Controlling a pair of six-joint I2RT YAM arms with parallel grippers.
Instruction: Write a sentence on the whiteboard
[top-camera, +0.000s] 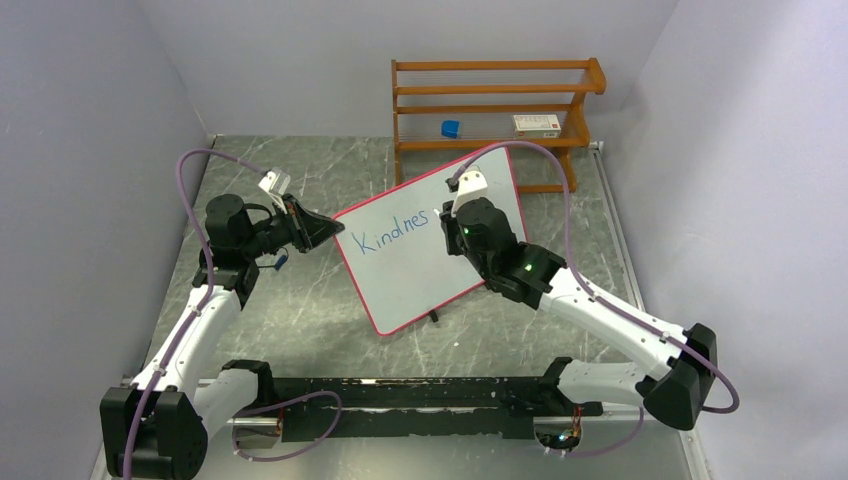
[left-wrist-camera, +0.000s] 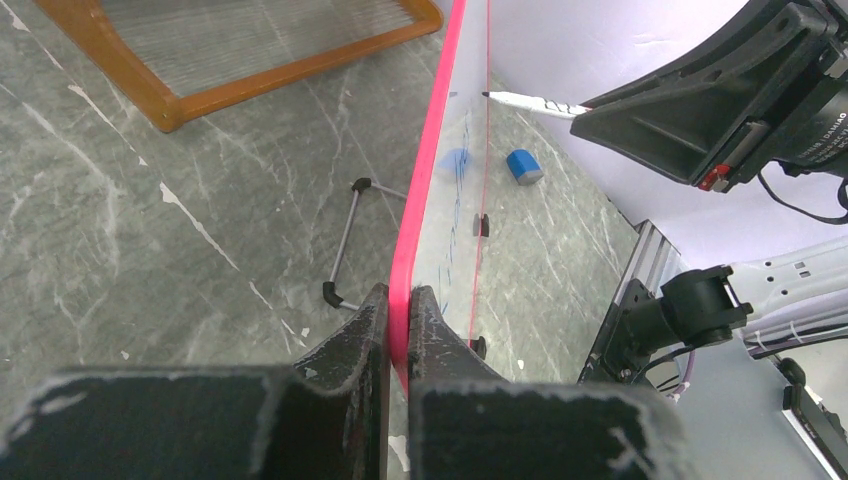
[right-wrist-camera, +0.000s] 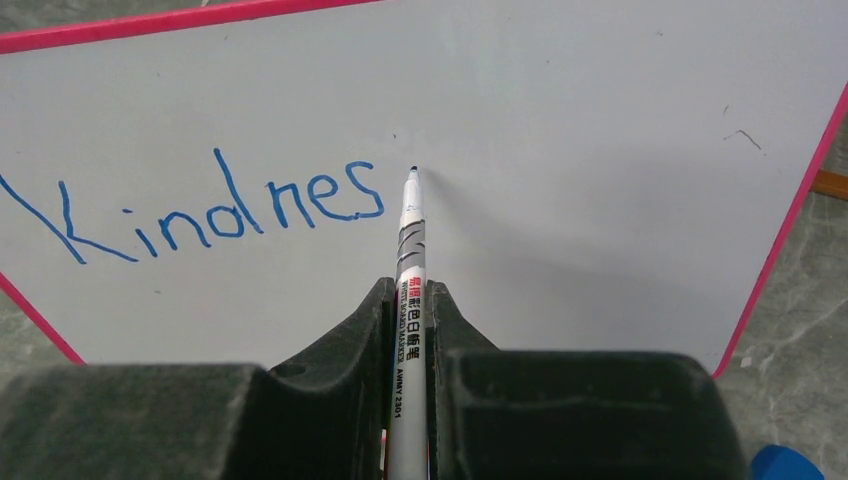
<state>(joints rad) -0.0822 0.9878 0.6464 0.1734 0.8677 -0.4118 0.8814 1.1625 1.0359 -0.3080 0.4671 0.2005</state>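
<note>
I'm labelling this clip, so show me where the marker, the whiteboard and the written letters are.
marker (right-wrist-camera: 409, 262): right wrist view, printed white barrel.
whiteboard (right-wrist-camera: 600, 150): right wrist view, bare white surface right of the marker.
written letters (right-wrist-camera: 238, 190): right wrist view, tall stroke of the "d".

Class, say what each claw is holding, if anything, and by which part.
Left claw grips the whiteboard by its pink edge; right claw grips the marker around its barrel.
</note>
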